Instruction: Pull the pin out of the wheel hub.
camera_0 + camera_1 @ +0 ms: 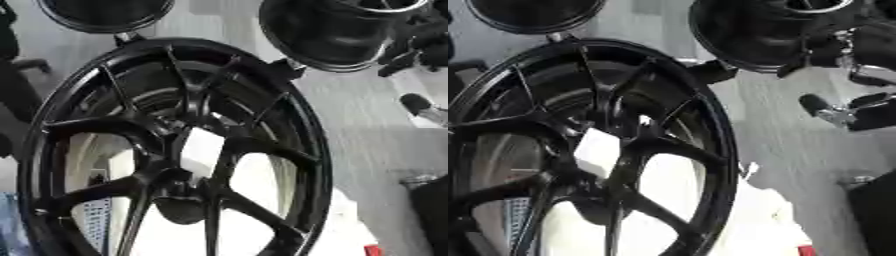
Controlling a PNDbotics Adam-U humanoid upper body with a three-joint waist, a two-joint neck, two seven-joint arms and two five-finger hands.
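Observation:
A large black multi-spoke wheel (52, 130) fills the left and middle of both views, standing tilted. Its hub (175, 182) sits low in the centre where the spokes meet. A white patch (202, 150) shows just above the hub between the spokes. I cannot make out a pin in the hub. My right hand (866, 55) is at the upper right, black with silver joints, well apart from the wheel. Its fingers (404, 52) point down-left and are relaxed, with nothing in them. The left hand does not show.
Two more black wheels stand at the back, one at top left (105, 15) and one at top right (337, 30). White material (754, 220) lies under the big wheel. A small red thing (372, 250) sits at the bottom right on the edge of the white material.

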